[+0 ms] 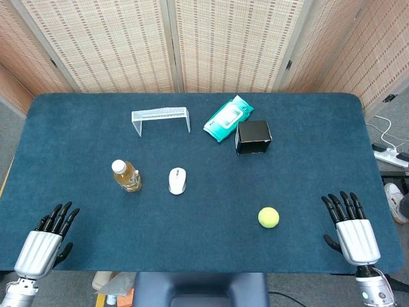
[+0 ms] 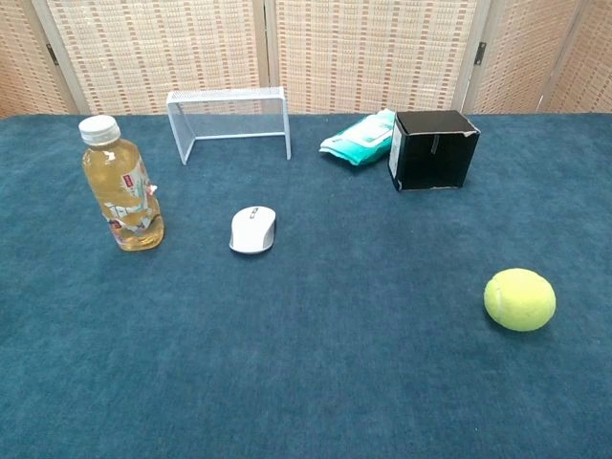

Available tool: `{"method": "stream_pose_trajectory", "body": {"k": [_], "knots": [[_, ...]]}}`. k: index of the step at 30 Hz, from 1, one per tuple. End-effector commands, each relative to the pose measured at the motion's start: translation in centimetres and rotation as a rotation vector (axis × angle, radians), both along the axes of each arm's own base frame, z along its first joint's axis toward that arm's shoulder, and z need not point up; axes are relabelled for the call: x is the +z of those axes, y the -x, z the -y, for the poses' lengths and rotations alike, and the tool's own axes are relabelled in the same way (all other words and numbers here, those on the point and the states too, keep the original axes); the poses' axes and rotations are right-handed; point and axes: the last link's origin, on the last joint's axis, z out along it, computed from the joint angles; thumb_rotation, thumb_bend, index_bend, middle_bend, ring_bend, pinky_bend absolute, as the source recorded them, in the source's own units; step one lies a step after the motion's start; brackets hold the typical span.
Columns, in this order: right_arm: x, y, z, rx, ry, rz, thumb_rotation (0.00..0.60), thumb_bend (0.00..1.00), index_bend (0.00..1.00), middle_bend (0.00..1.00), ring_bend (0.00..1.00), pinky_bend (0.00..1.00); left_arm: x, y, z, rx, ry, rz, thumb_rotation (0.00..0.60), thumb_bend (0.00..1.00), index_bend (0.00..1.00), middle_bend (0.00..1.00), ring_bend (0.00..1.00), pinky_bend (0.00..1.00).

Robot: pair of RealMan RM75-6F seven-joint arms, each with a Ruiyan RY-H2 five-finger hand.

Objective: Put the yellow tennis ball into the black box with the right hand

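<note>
The yellow tennis ball [image 1: 268, 217] [image 2: 519, 299] lies on the blue table toward the front right. The black box [image 1: 253, 137] [image 2: 434, 149] stands open-fronted farther back, behind the ball. My right hand [image 1: 350, 228] hovers above the table's front right edge, to the right of the ball and apart from it, fingers spread and empty. My left hand [image 1: 46, 238] hovers above the front left edge, fingers spread, holding nothing. Neither hand shows in the chest view.
A white computer mouse [image 1: 177, 180] [image 2: 253, 229] and a bottle of yellow drink [image 1: 126, 176] [image 2: 121, 184] sit mid-left. A white wire rack [image 1: 160, 119] [image 2: 229, 121] stands at the back. A teal wipes pack [image 1: 228, 118] [image 2: 360, 137] lies left of the box.
</note>
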Motion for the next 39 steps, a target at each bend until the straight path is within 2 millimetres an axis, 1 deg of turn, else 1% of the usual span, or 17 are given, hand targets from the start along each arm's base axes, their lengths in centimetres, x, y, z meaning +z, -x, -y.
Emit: {"method": "stream_pose_trajectory", "body": {"k": [1,6,11,17,18,21,22,23,25,27,30,32,33,34,36,38,39], "knots": [[0.0,0.0,-0.1,0.002,-0.004,0.005,0.6,0.12,0.12,0.12,0.0,0.0,0.2,-0.1,0.1,-0.006,-0.004,0.008,0.6,0.36,0.13,0.11,0.04,0.27],[0.2,-0.1,-0.2,0.005,-0.006,0.021,0.6,0.12,0.12,0.12,0.0,0.0,0.2,-0.2,0.4,-0.015,0.002,0.013,0.6,0.36,0.13,0.11,0.04,0.27],[0.2,-0.1,-0.2,0.016,-0.002,0.013,0.6,0.12,0.12,0.12,0.0,0.0,0.2,-0.3,0.2,-0.025,0.003,0.012,0.6,0.36,0.13,0.11,0.04,0.27],[-0.2,-0.2,-0.8,0.037,-0.014,0.019,0.6,0.14,0.12,0.14,0.0,0.0,0.2,-0.3,0.3,-0.024,0.004,0.013,0.6,0.36,0.13,0.11,0.04,0.27],[-0.3,-0.3,-1.0,0.047,-0.017,0.025,0.6,0.16,0.12,0.15,0.0,0.0,0.3,-0.3,0.3,-0.024,0.003,0.017,0.6,0.36,0.13,0.11,0.04,0.27],[-1.0,-0.6,-1.5,0.073,-0.028,0.029,0.6,0.3,0.14,0.22,0.0,0.01,0.5,-0.3,0.4,-0.024,0.002,0.032,0.6,0.36,0.13,0.11,0.04,0.27],[-1.4,-0.8,-1.6,0.081,-0.027,0.023,0.6,0.37,0.16,0.24,0.0,0.04,0.5,-0.3,0.3,-0.022,0.0,0.035,0.6,0.36,0.13,0.11,0.04,0.27],[-1.6,-0.9,-1.8,0.088,-0.024,0.018,0.6,0.41,0.17,0.25,0.0,0.07,0.6,-0.3,0.3,-0.02,-0.001,0.037,0.6,0.36,0.13,0.11,0.04,0.27],[-2.1,-1.2,-2.1,0.1,-0.013,0.012,0.6,0.49,0.21,0.29,0.02,0.18,0.7,-0.2,0.3,-0.018,-0.002,0.039,0.6,0.36,0.13,0.11,0.04,0.27],[-2.4,-1.5,-2.5,0.105,-0.01,0.012,0.6,0.55,0.23,0.31,0.04,0.23,0.7,-0.2,0.3,-0.018,0.001,0.043,0.6,0.36,0.13,0.11,0.04,0.27],[-2.8,-1.9,-3.2,0.121,-0.003,0.011,0.6,0.67,0.29,0.37,0.1,0.3,0.8,-0.2,0.3,-0.021,0.002,0.048,0.6,0.36,0.13,0.11,0.04,0.27],[-3.1,-2.1,-3.6,0.136,0.007,0.001,0.6,0.75,0.35,0.42,0.17,0.37,0.8,-0.2,0.4,-0.023,0.003,0.052,0.6,0.36,0.13,0.11,0.04,0.27],[-3.3,-2.1,-3.7,0.139,0.007,-0.001,0.6,0.78,0.38,0.45,0.19,0.4,0.8,-0.2,0.4,-0.024,0.004,0.053,0.6,0.36,0.13,0.11,0.04,0.27],[-3.5,-2.2,-3.9,0.141,0.006,-0.005,0.6,0.81,0.42,0.49,0.24,0.44,0.8,-0.2,0.4,-0.025,0.006,0.053,0.6,0.36,0.13,0.11,0.04,0.27],[-4.0,-2.2,-4.1,0.142,-0.002,-0.006,0.6,0.86,0.49,0.56,0.31,0.51,0.8,-0.2,0.4,-0.026,0.009,0.054,0.6,0.36,0.13,0.11,0.04,0.27],[-4.6,-2.3,-4.2,0.145,-0.008,-0.011,0.6,0.88,0.61,0.66,0.41,0.6,0.8,-0.3,0.3,-0.028,0.01,0.054,0.6,0.36,0.13,0.11,0.04,0.27],[-4.9,-2.2,-4.3,0.142,-0.014,-0.016,0.6,0.88,0.65,0.71,0.45,0.63,0.8,-0.3,0.4,-0.028,0.011,0.054,0.6,0.36,0.13,0.11,0.04,0.27]]}}
